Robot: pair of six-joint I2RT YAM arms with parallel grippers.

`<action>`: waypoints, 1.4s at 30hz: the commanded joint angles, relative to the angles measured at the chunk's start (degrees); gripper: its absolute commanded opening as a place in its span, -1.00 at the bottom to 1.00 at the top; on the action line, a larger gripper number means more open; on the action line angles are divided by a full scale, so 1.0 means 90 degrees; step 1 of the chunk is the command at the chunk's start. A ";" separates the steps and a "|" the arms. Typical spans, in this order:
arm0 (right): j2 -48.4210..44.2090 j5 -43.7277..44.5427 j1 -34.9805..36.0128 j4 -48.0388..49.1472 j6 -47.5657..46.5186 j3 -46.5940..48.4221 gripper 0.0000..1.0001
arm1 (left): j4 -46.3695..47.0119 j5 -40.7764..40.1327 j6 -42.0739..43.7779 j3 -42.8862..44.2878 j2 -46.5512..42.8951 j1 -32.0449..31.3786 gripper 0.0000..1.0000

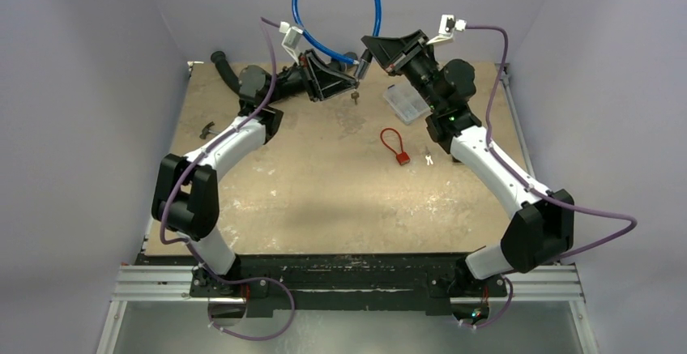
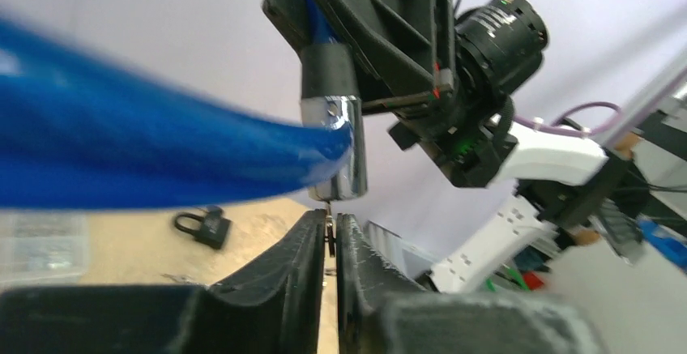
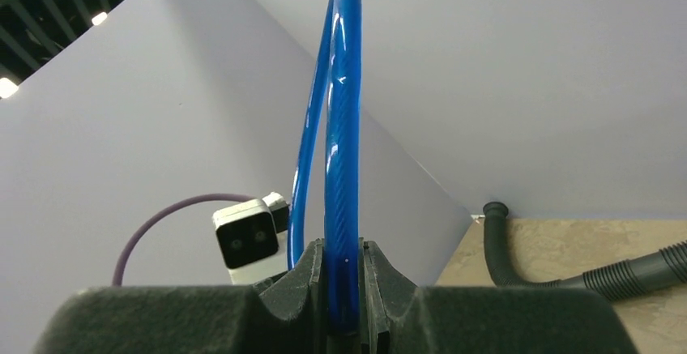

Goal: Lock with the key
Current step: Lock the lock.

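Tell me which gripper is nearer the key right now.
Left. The left gripper is shut on the key, just under the silver cylinder of the lock. The right gripper sits higher, clamped on the blue cable.

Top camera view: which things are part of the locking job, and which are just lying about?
In use: blue cable lock, key pinched under its silver barrel, left gripper, right gripper.
Lying about: red cable lock, black padlock, clear plastic box, black hose.
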 commanded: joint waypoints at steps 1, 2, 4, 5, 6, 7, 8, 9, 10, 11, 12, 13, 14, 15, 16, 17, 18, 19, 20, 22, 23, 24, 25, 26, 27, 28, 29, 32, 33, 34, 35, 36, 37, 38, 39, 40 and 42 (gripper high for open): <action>-0.0340 -0.0049 -0.0004 0.0839 -0.0136 0.0014 -1.00 | 0.0575 0.0743 0.0053 -0.0100 -0.0276 -0.0026 -0.51; -0.0350 -0.0072 -0.0016 0.0852 -0.0178 -0.0003 -1.00 | 0.0538 0.0773 0.0182 -0.0187 -0.0365 0.0010 -0.39; -0.0383 -0.0077 -0.0049 0.0853 -0.0214 -0.0049 -1.00 | 0.0212 0.0868 0.0621 -0.0307 -0.0575 0.0097 -0.04; -0.0403 -0.0077 -0.0064 0.0850 -0.0224 -0.0075 -1.00 | -0.0100 0.0892 0.0928 -0.0352 -0.0698 0.0153 0.03; -0.0417 -0.0077 -0.0076 0.0846 -0.0237 -0.0091 -1.00 | -0.0531 0.0887 0.1293 -0.0378 -0.0838 0.0219 0.08; -0.0434 -0.0082 -0.0089 0.0850 -0.0263 -0.0112 -1.00 | -0.0988 0.0848 0.1619 -0.0391 -0.0984 0.0297 0.12; -0.0447 -0.0098 -0.0096 0.0867 -0.0281 -0.0134 -1.00 | -0.1330 0.0816 0.1939 -0.0411 -0.1103 0.0358 0.18; -0.0465 -0.0111 -0.0097 0.0877 -0.0301 -0.0163 -1.00 | -0.1635 0.0808 0.2234 -0.0421 -0.1213 0.0428 0.21; -0.0478 -0.0115 -0.0097 0.0871 -0.0299 -0.0181 -1.00 | -0.1814 0.0785 0.2381 -0.0422 -0.1295 0.0448 0.24; -0.0488 -0.0123 -0.0102 0.0879 -0.0306 -0.0194 -1.00 | -0.1969 0.0757 0.2515 -0.0413 -0.1357 0.0454 0.26; -0.0489 -0.0139 -0.0105 0.0892 -0.0316 -0.0203 -1.00 | -0.2062 0.0737 0.2598 -0.0416 -0.1417 0.0455 0.26; -0.0484 -0.0170 -0.0105 0.0904 -0.0331 -0.0209 -1.00 | -0.2078 0.0721 0.2659 -0.0406 -0.1455 0.0460 0.26; -0.0475 -0.0222 -0.0105 0.0915 -0.0356 -0.0201 -1.00 | -0.2116 0.0647 0.2750 -0.0382 -0.1510 0.0484 0.26; -0.0484 -0.0270 -0.0103 0.0925 -0.0412 -0.0196 -1.00 | -0.2268 0.0531 0.2930 -0.0320 -0.1589 0.0511 0.26; -0.0494 -0.0327 -0.0100 0.0933 -0.0486 -0.0208 -1.00 | -0.2497 0.0488 0.3277 -0.0233 -0.1661 0.0535 0.26; -0.0503 -0.0397 -0.0101 0.0953 -0.0629 -0.0231 -1.00 | -0.2930 0.0548 0.3868 0.0022 -0.1732 0.0549 0.26; -0.0524 -0.0440 -0.0097 0.0958 -0.0766 -0.0272 -1.00 | -0.3688 0.0628 0.4712 0.0355 -0.1785 0.0552 0.25; -0.0565 -0.0442 -0.0097 0.0963 -0.0906 -0.0331 -1.00 | -0.4756 0.0641 0.5717 0.0740 -0.1807 0.0552 0.22; -0.0605 -0.0447 -0.0097 0.0959 -0.1052 -0.0399 -1.00 | -0.5617 0.0654 0.6471 0.1063 -0.1811 0.0553 0.17; -0.0689 -0.0441 -0.0097 0.0932 -0.1258 -0.0569 -1.00 | -0.6771 0.0706 0.7308 0.1527 -0.1821 0.0553 0.05; -0.0714 -0.0527 -0.0097 0.0921 -0.1339 -0.0649 -1.00 | -0.6920 0.0713 0.7433 0.1678 -0.1822 0.0553 0.02; -0.0743 -0.0598 -0.0102 0.0933 -0.1429 -0.0735 -1.00 | -0.6895 0.0732 0.7374 0.1751 -0.1845 0.0553 0.02; -0.0765 -0.0662 -0.0099 0.0958 -0.1556 -0.0807 -1.00 | -0.6806 0.0729 0.7374 0.1793 -0.1889 0.0545 0.01; -0.0792 -0.0745 -0.0098 0.0975 -0.1679 -0.0877 -1.00 | -0.6756 0.0632 0.7482 0.1844 -0.1935 0.0538 0.01; -0.0813 -0.0811 -0.0097 0.0990 -0.1822 -0.0937 -1.00 | -0.6762 0.0454 0.7659 0.1950 -0.1949 0.0542 0.03; -0.0820 -0.0868 -0.0097 0.0988 -0.1914 -0.0982 -1.00 | -0.6927 0.0300 0.7958 0.2152 -0.1923 0.0539 0.07; -0.0828 -0.0918 -0.0097 0.0975 -0.1949 -0.1021 -1.00 | -0.7318 0.0186 0.8520 0.2442 -0.1827 0.0537 0.09; -0.0854 -0.1045 -0.0104 0.0882 -0.1949 -0.1153 -1.00 | -0.8635 -0.0201 1.0092 0.3397 -0.1333 0.0503 0.11; -0.0876 -0.1068 -0.0098 0.0856 -0.1949 -0.1211 -1.00 | -0.8847 -0.0334 1.0386 0.3644 -0.1223 0.0490 0.11; -0.0893 -0.1088 -0.0102 0.0822 -0.1967 -0.1298 -1.00 | -0.8954 -0.0415 1.0647 0.3805 -0.1150 0.0485 0.11; -0.0906 -0.1113 -0.0090 0.0781 -0.1968 -0.1364 -1.00 | -0.9013 -0.0468 1.0933 0.3901 -0.1115 0.0479 0.11; -0.0929 -0.1149 -0.0089 0.0745 -0.1968 -0.1432 -1.00 | -0.9024 -0.0522 1.1254 0.3891 -0.1117 0.0463 0.12; -0.0944 -0.1192 -0.0087 0.0709 -0.1968 -0.1493 -1.00 | -0.9028 -0.0620 1.1579 0.3856 -0.1140 0.0416 0.12; -0.0961 -0.1261 -0.0080 0.0687 -0.1959 -0.1552 -1.00 | -0.9020 -0.0727 1.1840 0.3813 -0.1144 0.0360 0.13; -0.0988 -0.1300 -0.0071 0.0648 -0.1929 -0.1618 -1.00 | -0.8983 -0.0844 1.1907 0.3808 -0.1122 0.0312 0.14; -0.1024 -0.1297 -0.0056 0.0624 -0.1928 -0.1684 -1.00 | -0.8792 -0.0937 1.1580 0.3839 -0.1065 0.0293 0.14; -0.1111 -0.1143 -0.0019 0.0569 -0.1952 -0.1824 -1.00 | -0.8230 -0.0877 1.0027 0.3955 -0.0893 0.0298 0.14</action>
